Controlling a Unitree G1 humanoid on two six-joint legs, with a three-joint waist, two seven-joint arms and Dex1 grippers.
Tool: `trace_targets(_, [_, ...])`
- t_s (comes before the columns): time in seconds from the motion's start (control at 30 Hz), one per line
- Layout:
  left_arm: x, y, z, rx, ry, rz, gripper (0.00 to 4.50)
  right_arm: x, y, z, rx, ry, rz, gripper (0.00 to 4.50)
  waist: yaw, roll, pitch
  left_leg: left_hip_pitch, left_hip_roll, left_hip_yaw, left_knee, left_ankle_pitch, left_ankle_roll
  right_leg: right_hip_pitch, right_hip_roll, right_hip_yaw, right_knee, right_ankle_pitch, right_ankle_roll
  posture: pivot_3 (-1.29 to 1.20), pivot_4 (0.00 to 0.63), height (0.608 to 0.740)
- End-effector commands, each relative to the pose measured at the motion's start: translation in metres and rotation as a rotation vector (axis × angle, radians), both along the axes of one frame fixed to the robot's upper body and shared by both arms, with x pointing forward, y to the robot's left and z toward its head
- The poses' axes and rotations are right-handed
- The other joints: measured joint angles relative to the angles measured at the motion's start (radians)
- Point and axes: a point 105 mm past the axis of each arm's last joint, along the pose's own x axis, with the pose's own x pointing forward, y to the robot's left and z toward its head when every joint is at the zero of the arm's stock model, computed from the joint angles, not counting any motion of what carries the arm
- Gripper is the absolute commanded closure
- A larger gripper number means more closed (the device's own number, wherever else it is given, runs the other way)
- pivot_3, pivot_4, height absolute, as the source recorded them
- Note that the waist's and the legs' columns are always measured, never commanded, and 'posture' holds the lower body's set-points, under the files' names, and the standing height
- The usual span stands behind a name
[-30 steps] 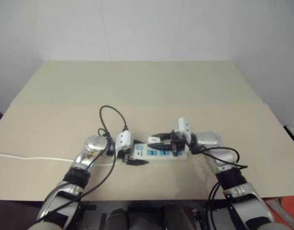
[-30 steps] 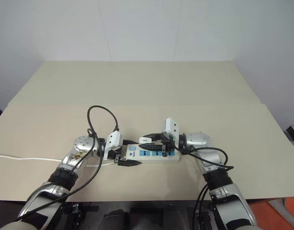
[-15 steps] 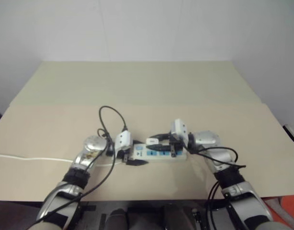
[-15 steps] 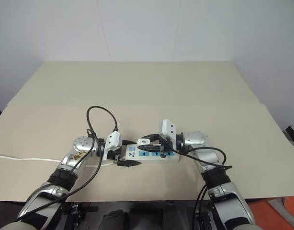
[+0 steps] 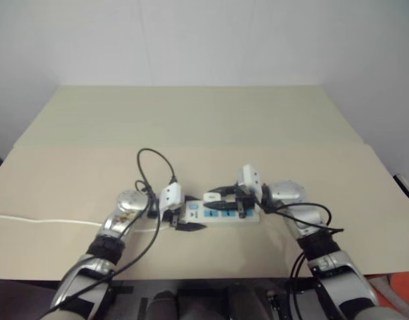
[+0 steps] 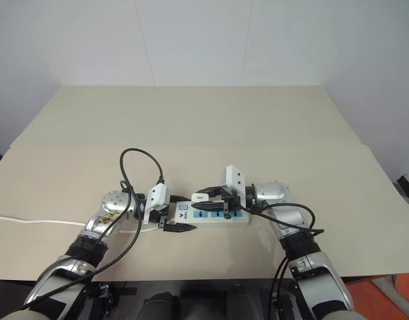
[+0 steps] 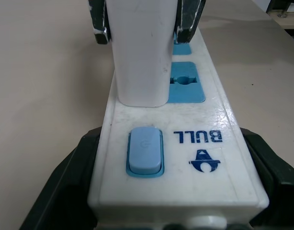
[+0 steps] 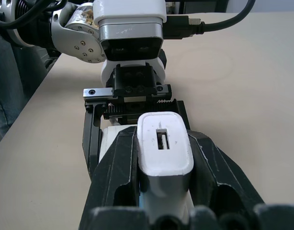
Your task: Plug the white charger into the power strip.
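Near table's [image 6: 364,220] front edge, power strip [image 7: 185,158] – charger [image 8: 165,148] seated

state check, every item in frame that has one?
white charger: upright, gripped by the right hand, base down on the power strip's first socket beside the switch; how deep the pins sit is hidden.
power strip: flat on the table, switch end clamped by the left hand; next blue socket free.
left hand: shut on the strip.
right hand: shut on the charger.
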Motion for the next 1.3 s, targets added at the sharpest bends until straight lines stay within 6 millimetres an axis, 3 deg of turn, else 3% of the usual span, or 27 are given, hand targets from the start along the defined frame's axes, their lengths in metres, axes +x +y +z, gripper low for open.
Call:
trace_targets(0.03, [-0.001, 0.006, -0.003, 0.036, -0.02, 0.005, 1.17, -0.006, -0.003, -0.028, -0.072, 0.109, 0.003, 3.33, 0.0, 0.0, 0.0, 0.0, 0.0, 0.0, 0.0, 0.0, 0.0, 0.0, 0.0, 0.0, 0.0, 0.0, 0.0, 0.0, 0.15, 0.74])
trace_targets(0.2, [-0.003, 0.007, -0.004, 0.034, -0.018, 0.006, 1.17, -0.006, 0.002, -0.025, -0.059, 0.105, 0.01, 3.33, -0.001, 0.0, 0.0, 0.0, 0.0, 0.0, 0.0, 0.0, 0.0, 0.0, 0.0, 0.0, 0.0, 0.0, 0.0, 0.0, 0.15, 0.74])
trace_targets(0.5, [-0.003, 0.005, -0.004, 0.03, -0.015, 0.01, 1.17, -0.005, 0.003, -0.022, -0.041, 0.081, -0.014, 0.29, 0.001, 0.0, 0.0, 0.0, 0.0, 0.0, 0.0, 0.0, 0.0, -0.001, 0.0, 0.0, 0.0, 0.0, 0.0, 0.0, 0.15, 0.74])
trace_targets(0.77, [0.002, 0.003, -0.003, 0.02, -0.016, 0.019, 1.17, -0.001, -0.008, -0.002, -0.022, 0.024, -0.031, 0.29, 0.004, 0.0, 0.0, -0.001, 0.0, 0.0, 0.0, 0.0, 0.0, -0.001, 0.0, 0.0, 0.0, 0.0, 0.0, 0.0, 0.15, 0.74])
trace_targets(1.03, [0.007, -0.002, -0.001, 0.001, -0.043, 0.028, 1.17, -0.016, -0.063, 0.043, -0.017, -0.036, -0.096, 0.29, 0.023, 0.001, 0.001, -0.004, -0.001, 0.0, 0.0, 0.0, 0.0, -0.003, -0.001, 0.0, -0.001, 0.0, 0.0, 0.0, 0.15, 0.74])
trace_targets(1.07, [0.008, -0.003, -0.001, -0.007, -0.046, 0.028, 0.44, -0.018, -0.07, 0.047, -0.017, -0.04, -0.109, 0.25, 0.024, 0.0, 0.001, -0.004, -0.001, 0.0, 0.0, 0.0, 0.0, -0.003, -0.001, 0.0, -0.001, 0.0, 0.0, 0.0, 0.15, 0.74])
trace_targets(1.13, [0.01, -0.006, 0.003, -0.041, -0.039, 0.036, 0.03, -0.021, -0.083, 0.056, -0.019, -0.055, -0.143, 0.25, 0.024, 0.0, 0.001, -0.003, -0.001, 0.0, 0.0, 0.0, 0.0, -0.003, -0.001, 0.0, -0.001, 0.0, 0.0, 0.0, 0.15, 0.74])
trace_targets(1.3, [0.009, -0.006, 0.018, -0.075, -0.093, 0.011, 0.03, -0.025, -0.107, 0.068, -0.029, -0.068, -0.213, 0.25, 0.03, 0.0, 0.001, -0.005, -0.001, 0.0, 0.0, 0.0, 0.0, -0.004, -0.001, 0.0, -0.002, 0.0, 0.001, 0.0, 0.15, 0.74])
